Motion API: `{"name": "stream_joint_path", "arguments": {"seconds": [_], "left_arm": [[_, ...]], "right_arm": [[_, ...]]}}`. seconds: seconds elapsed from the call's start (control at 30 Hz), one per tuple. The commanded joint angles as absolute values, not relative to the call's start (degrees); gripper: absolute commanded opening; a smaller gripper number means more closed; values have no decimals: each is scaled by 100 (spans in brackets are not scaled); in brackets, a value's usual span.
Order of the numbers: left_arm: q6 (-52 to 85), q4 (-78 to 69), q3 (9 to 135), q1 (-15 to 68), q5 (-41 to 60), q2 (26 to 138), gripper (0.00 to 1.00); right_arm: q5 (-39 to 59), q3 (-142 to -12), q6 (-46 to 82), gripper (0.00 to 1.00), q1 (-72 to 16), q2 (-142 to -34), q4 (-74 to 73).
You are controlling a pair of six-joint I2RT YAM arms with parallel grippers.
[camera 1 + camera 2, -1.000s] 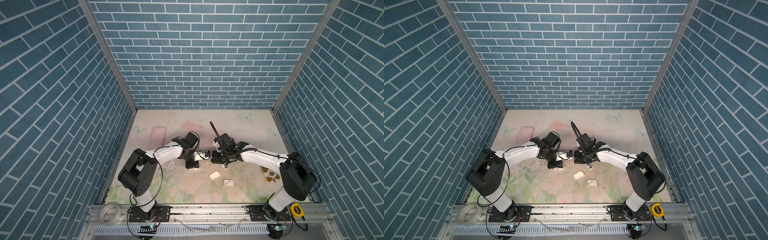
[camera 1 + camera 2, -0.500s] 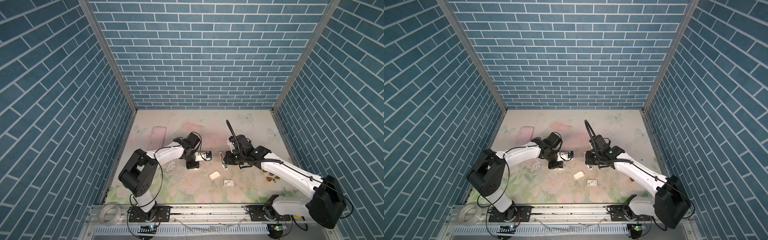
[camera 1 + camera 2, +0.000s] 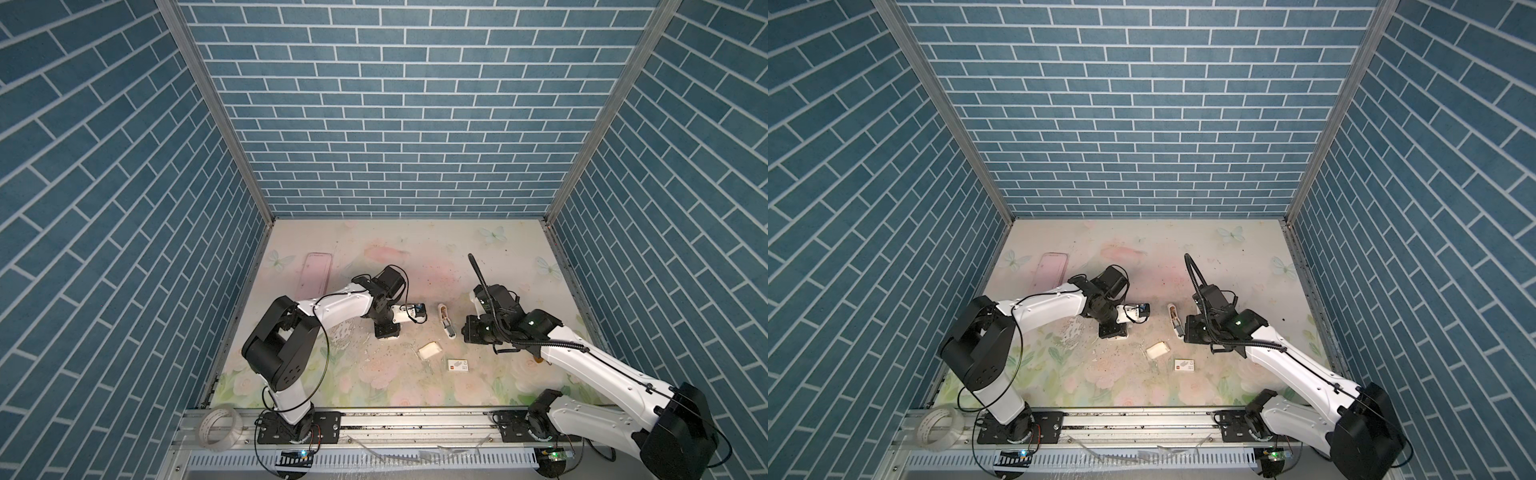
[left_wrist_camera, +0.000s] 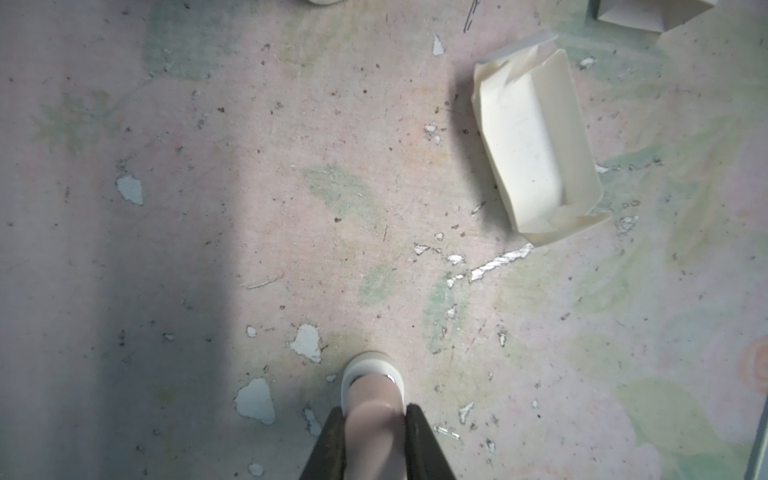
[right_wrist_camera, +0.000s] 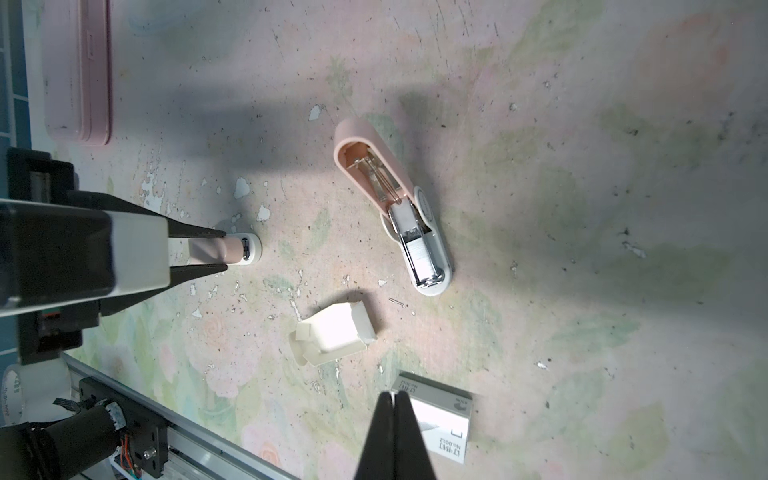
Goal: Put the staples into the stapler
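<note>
Left pincer (image 5: 225, 250) is clamped on a small pink object with a white end (image 5: 239, 248). That end points down at the table (image 5: 582, 166); I cannot tell whether it touches. In both top views this pincer is to the left of the stapler (image 3: 445, 320), near it but apart.

Right pincer (image 5: 392, 398) has its fingers pressed together with nothing between them. It hangs on the stapler's other side, close to the white end.

The stapler lies flat and opened out on the table. Its pink lid (image 5: 365, 153) is swung back toward the rear wall, and its white base (image 5: 436, 274) points toward the front rail. The staples (image 5: 417, 253), a grey ribbed strip, sit in the stapler's open metal channel, toward the white end.

A plain white card tray (image 5: 332, 332) lies just in front of the stapler. A white sleeve with a red square mark (image 3: 457, 365) lies beyond the tray, farther from the stapler. A pink case (image 3: 316, 276) lies well apart from the stapler, off to its left toward the rear.
</note>
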State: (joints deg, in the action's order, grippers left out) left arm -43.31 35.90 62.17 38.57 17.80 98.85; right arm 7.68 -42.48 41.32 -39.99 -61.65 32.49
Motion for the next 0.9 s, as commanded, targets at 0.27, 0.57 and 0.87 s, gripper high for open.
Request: {"name": "stream_joint_path", "arguments": {"seconds": [0.27, 0.57, 0.87], "left_arm": [[-4311, 4292, 6159, 4042, 1119, 10534, 0], [-4237, 4389, 6236, 4140, 869, 10728, 0], [-4140, 4547, 6419, 4227, 507, 11102, 0]], "right_arm": [[712, -3892, 4335, 1, -3938, -5888, 3182], [703, -3672, 4379, 0, -3911, -5622, 3175], [716, -3542, 4411, 0, -3901, -5487, 3138]]}}
